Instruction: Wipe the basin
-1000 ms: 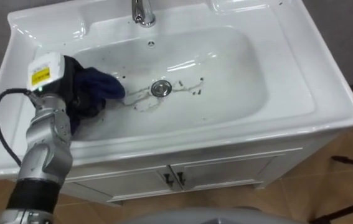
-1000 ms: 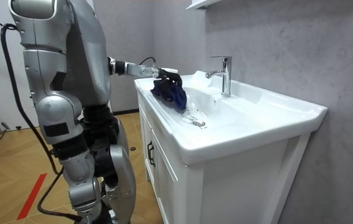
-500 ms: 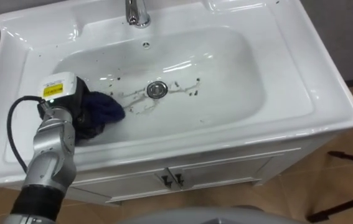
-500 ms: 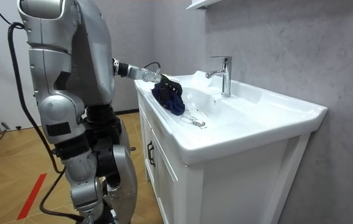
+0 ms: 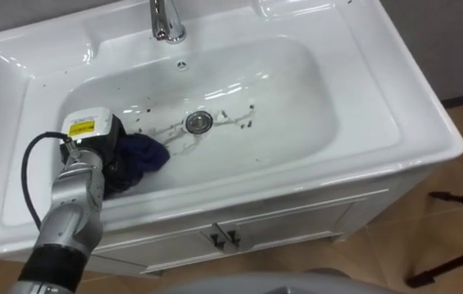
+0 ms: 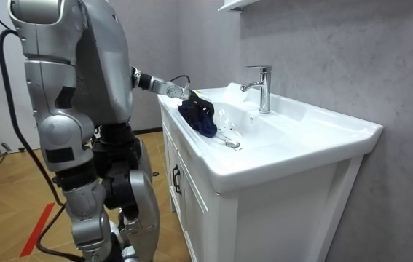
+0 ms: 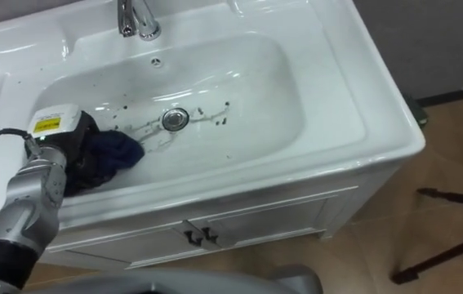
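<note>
The white basin has dark specks and streaks around its drain. My left hand reaches into the basin's left side, fingers curled into a dark blue cloth pressed against the sloping front-left wall. The cloth bunches out to the right of the hand, a short way left of the drain. In the right eye view the hand and cloth sit the same way. From the room view, I stand in front of the vanity with the left arm stretched over the rim, hand on the cloth.
A chrome faucet rises at the basin's back edge. Below the rim is a white cabinet with two doors. Dark stand legs lie on the wooden floor at right. A grey wall stands behind the vanity.
My left hand has slid the cloth from the upper left wall down toward the basin's front and slightly closer to the drain. The eye view has shifted a little.
</note>
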Available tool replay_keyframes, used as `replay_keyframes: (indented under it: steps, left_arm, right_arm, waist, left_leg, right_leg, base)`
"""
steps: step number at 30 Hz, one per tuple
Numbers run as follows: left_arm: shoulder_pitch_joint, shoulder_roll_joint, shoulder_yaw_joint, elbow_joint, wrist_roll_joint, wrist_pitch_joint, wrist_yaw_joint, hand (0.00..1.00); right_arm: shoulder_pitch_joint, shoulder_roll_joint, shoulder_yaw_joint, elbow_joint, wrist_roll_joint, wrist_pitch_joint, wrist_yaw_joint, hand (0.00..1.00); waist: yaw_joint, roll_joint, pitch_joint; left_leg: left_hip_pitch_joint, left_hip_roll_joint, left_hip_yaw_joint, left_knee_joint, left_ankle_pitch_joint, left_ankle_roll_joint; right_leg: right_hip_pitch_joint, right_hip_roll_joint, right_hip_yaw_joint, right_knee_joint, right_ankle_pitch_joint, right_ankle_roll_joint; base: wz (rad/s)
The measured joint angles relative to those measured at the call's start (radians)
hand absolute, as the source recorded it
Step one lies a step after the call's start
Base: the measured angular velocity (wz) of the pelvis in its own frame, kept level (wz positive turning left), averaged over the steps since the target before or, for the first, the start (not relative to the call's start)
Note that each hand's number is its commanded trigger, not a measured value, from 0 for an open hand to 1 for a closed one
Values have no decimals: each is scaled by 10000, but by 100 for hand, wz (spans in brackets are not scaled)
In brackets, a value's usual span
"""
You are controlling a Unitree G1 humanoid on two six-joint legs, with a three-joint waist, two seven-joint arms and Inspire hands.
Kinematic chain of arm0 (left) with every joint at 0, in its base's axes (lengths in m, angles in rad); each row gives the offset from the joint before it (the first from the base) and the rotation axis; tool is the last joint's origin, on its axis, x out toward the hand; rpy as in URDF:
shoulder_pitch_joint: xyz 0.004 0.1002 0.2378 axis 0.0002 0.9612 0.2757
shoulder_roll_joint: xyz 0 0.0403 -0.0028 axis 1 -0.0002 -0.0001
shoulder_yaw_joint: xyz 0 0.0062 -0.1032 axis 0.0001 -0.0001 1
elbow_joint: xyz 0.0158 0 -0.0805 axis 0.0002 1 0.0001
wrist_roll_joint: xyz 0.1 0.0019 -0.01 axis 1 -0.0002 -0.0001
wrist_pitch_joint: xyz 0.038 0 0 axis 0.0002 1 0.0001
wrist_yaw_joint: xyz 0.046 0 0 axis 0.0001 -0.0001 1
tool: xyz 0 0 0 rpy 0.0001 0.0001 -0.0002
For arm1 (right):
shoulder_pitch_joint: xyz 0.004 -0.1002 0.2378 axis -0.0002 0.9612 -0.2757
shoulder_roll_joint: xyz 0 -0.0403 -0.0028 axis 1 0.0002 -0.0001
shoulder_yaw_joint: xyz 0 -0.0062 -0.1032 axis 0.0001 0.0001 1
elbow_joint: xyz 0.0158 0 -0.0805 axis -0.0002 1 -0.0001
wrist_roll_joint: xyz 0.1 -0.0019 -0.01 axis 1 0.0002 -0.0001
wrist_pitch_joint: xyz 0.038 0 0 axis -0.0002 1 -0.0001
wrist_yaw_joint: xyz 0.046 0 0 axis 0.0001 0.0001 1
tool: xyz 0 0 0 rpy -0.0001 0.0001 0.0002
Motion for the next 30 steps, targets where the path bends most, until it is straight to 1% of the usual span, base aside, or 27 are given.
replay_keyframes:
  steps: [2, 5, 7, 11, 13, 14, 15, 16, 17, 18, 19, 20, 21, 22, 23, 24, 25, 26, 28, 29, 30]
  left_arm:
    - [-46, 0, -51, 38, -19, 34, 87, 100]
    - [-413, 2, -177, 409, -186, 16, 252, 100]
    - [-1019, 7, -255, 1083, -407, -117, 479, 100]
    - [-1611, 10, -274, 1832, -709, -200, 771, 100]
    - [-2394, 15, -272, 2677, -1769, -330, 960, 100]
    - [-2564, 17, -266, 2891, -2045, -367, 1002, 100]
    - [-2910, 26, -239, 3386, -2850, -455, 1137, 100]
    - [-3240, 26, -218, 3851, -3715, -549, 1197, 100]
    - [-3390, 15, -213, 4083, -4161, -598, 1195, 100]
    - [-3649, -40, -127, 4494, -4923, -733, 1196, 100]
    - [-3912, -191, 72, 4932, -5456, -889, 1241, 100]
    - [-4042, -257, 144, 5146, -5678, -966, 1284, 100]
    - [-4304, -353, 165, 5555, -6036, -1104, 1367, 100]
    - [-4638, -444, 153, 5799, -6297, -1166, 1384, 100]
    - [-4772, -505, 146, 5934, -6452, -1210, 1385, 100]
    - [-4986, -602, 121, 6049, -6867, -1278, 1387, 100]
    - [-5121, -723, 105, 6065, -7328, -1319, 1390, 100]
    - [-5186, -767, 105, 6096, -7553, -1333, 1391, 100]
    - [-5442, -996, 116, 6390, -8205, -1565, 1393, 100]
    - [-5484, -1032, 117, 6428, -8327, -1629, 1393, 100]
    - [-5572, -1041, 116, 6478, -8402, -1729, 1394, 100]
  right_arm:
    - [-78, 1, -5, -29, 200, 25, -89, 0]
    - [-354, -6, -1, -35, 247, 7, -176, 0]
    - [-713, 2, 4, -4, 273, -15, -280, 0]
    - [-1106, -7, 28, 22, 517, -29, -382, 0]
    - [-1136, -9, 42, 13, 1066, -46, -532, 0]
    - [-1142, -13, 42, -13, 1129, -67, -557, 0]
    - [-1254, -12, 40, -30, 1310, -91, -622, 0]
    - [-1269, -3, 48, -5, 1550, -103, -663, 0]
    - [-1264, 6, 41, 0, 1612, -103, -683, 0]
    - [-1275, 25, 45, -2, 1727, -88, -696, 0]
    - [-1332, 23, 47, 4, 1826, -78, -743, 0]
    - [-1371, 24, 50, 4, 1843, -73, -767, 0]
    - [-1441, 29, 52, 5, 1872, -80, -811, 0]
    - [-1513, 41, 121, 6, 1950, -82, -889, 0]
    - [-1545, 42, 187, 6, 2048, -81, -935, 0]
    - [-1643, 44, 349, 13, 2280, -77, -964, 0]
    - [-1780, 54, 473, 19, 2476, -69, -947, 0]
    - [-1832, 60, 538, 21, 2597, -69, -949, 0]
    - [-2007, 91, 623, 51, 2853, -86, -935, 0]
    - [-2060, 92, 624, 67, 2935, -82, -941, 0]
    - [-2176, 98, 622, 95, 3081, -94, -944, 0]
  waist:
    - [-15, 4, 1]
    - [-94, 15, 3]
    - [-123, 31, 8]
    - [-158, 35, 8]
    - [-143, 22, 11]
    - [-119, 20, 11]
    - [-104, 12, 17]
    - [-182, 13, 19]
    - [-185, 12, 20]
    - [-174, -8, 25]
    - [-149, -11, 26]
    - [-144, -29, 39]
    - [-186, -76, 66]
    - [-214, -104, 76]
    - [-244, -104, 77]
    - [-269, -144, 103]
    - [-346, -184, 131]
    - [-410, -190, 135]
    - [-510, -231, 164]
    - [-512, -233, 165]
    - [-595, -226, 172]
  left_leg:
    - [-113, 13, 44, -7, 0, -1]
    - [-376, 18, 51, 3, 1, -1]
    - [-664, 32, 104, 8, 4, -4]
    - [-1048, 35, 349, 116, 11, -7]
    - [-1380, 41, 411, 230, 12, -6]
    - [-1475, 44, 447, 286, 12, -6]
    - [-1605, 48, 578, 371, 13, -6]
    - [-1684, 42, 621, 386, 13, -6]
    - [-1707, 38, 641, 387, 13, -6]
    - [-1769, 24, 697, 389, 13, -7]
    - [-1830, 28, 795, 393, 17, -12]
    - [-1836, 29, 859, 398, 23, -11]
    - [-1868, 33, 893, 459, 27, -11]
    - [-1959, 33, 897, 556, 26, -10]
    - [-2033, 33, 894, 611, 26, -10]
    - [-2201, 35, 903, 732, 26, -10]
    - [-2376, 35, 909, 848, 26, -8]
    - [-2434, 36, 910, 860, 32, 2]
    - [-2560, 38, 996, 881, 52, 36]
    - [-2596, 41, 1042, 885, 57, 44]
    - [-2706, 43, 1087, 908, 74, 72]
  right_leg:
    - [-153, 3, 29, 30, 16, -15]
    - [-496, 21, 135, 198, 44, -4]
    - [-888, 61, 223, 373, 88, 2]
    - [-1409, 91, 418, 556, 157, -27]
    - [-1801, 109, 501, 729, 177, -39]
    - [-1909, 108, 525, 790, 174, -44]
    - [-2125, 91, 530, 972, 153, -68]
    - [-2265, 79, 541, 1075, 127, -79]
    - [-2306, 84, 558, 1099, 127, -80]
    - [-2440, 77, 641, 1212, 116, -96]
    - [-2565, 52, 742, 1283, 115, -98]
    - [-2616, 48, 790, 1355, 110, -105]
    - [-2695, 3, 818, 1498, 51, -109]
    - [-2801, -29, 844, 1612, 22, -109]
    - [-2849, -43, 846, 1618, 25, -109]
    - [-3009, -52, 880, 1706, 34, -104]
    - [-3173, -65, 902, 1803, 33, -98]
    - [-3221, -62, 897, 1803, 42, -89]
    - [-3358, -54, 925, 1812, 101, -90]
    - [-3421, -58, 925, 1822, 112, -95]
    - [-3537, -69, 941, 1849, 138, -91]
  base:
    - [-3]
    - [0]
    - [-3]
    - [-19]
    - [-8]
    - [-20]
    - [-20]
    - [-17]
    - [-11]
    - [-17]
    - [-22]
    - [-18]
    - [-9]
    - [0]
    - [6]
    - [7]
    - [6]
    - [4]
    - [-7]
    - [-14]
    - [-5]
